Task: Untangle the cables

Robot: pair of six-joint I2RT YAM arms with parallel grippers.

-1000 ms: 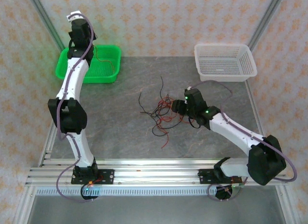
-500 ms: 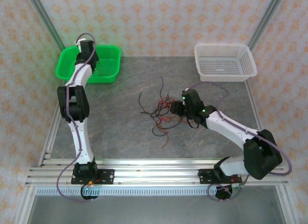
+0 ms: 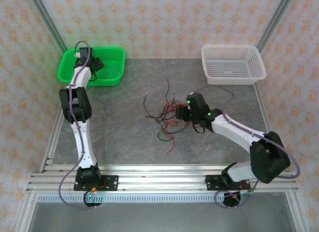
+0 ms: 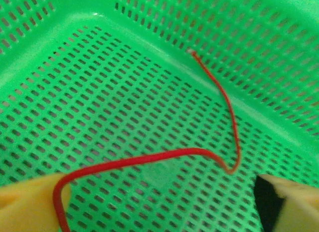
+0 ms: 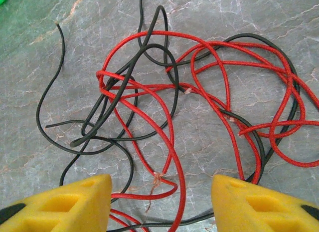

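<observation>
The cables (image 3: 166, 118) lie in a tangle of thin red and black wires at mid-table. In the right wrist view, red loops (image 5: 172, 137) and black strands (image 5: 60, 100) cross on the grey surface. My right gripper (image 5: 162, 197) hovers just above them, open, with several strands running between its yellow fingers (image 5: 79, 202) but none pinched. My left gripper (image 3: 94, 65) is down inside the green basket (image 3: 113, 80). It is open (image 4: 159, 204), and one red wire (image 4: 149, 158) lies loose on the basket floor, curving past the left finger (image 4: 30, 204).
A white basket (image 3: 232, 76) stands at the back right. Metal frame posts rise at both back corners, and the aluminium rail (image 3: 159, 179) with the arm bases runs along the near edge. Bare grey table (image 3: 114, 127) lies left of the tangle.
My left arm has dropped from above the green basket down into it, and its gripper has opened, letting the red wire go. My right gripper has stayed nearly in place over the tangle.
</observation>
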